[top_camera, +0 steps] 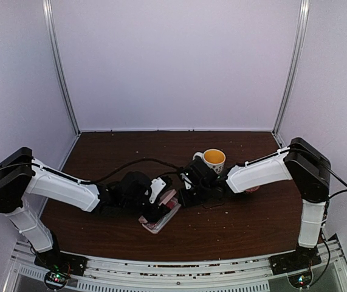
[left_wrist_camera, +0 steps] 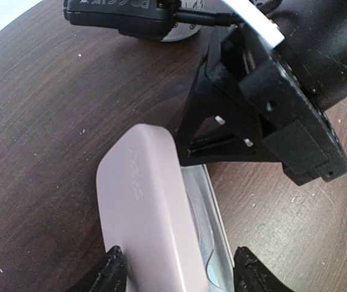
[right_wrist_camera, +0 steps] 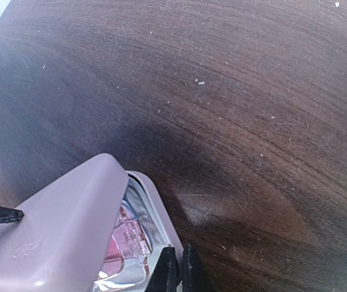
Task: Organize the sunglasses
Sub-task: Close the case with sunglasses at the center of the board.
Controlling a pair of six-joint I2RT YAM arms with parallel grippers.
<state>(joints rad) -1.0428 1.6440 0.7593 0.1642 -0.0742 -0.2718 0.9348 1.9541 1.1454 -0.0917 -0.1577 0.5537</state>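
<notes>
The pink oblong case (top_camera: 160,220) lies on the table in front of both arms with its lid (left_wrist_camera: 143,201) half raised. The sunglasses (right_wrist_camera: 127,240) show as reddish-pink frame parts inside the case, under the lid, and most of them is hidden. My left gripper (left_wrist_camera: 182,271) is open astride the near end of the case. Its left fingertip (left_wrist_camera: 115,267) rests against the lid, and its right fingertip stands apart from the base. My right gripper (right_wrist_camera: 174,271) is shut, pinching the thin rim of the case's base (right_wrist_camera: 161,225).
A white mug (top_camera: 214,159) with a yellow inside stands just behind the right wrist. The right arm's black head (left_wrist_camera: 270,103) hangs close over the far end of the case. A shiny pale lining (left_wrist_camera: 206,225) shows in the case base. Dark wood table (right_wrist_camera: 252,121) stretches around.
</notes>
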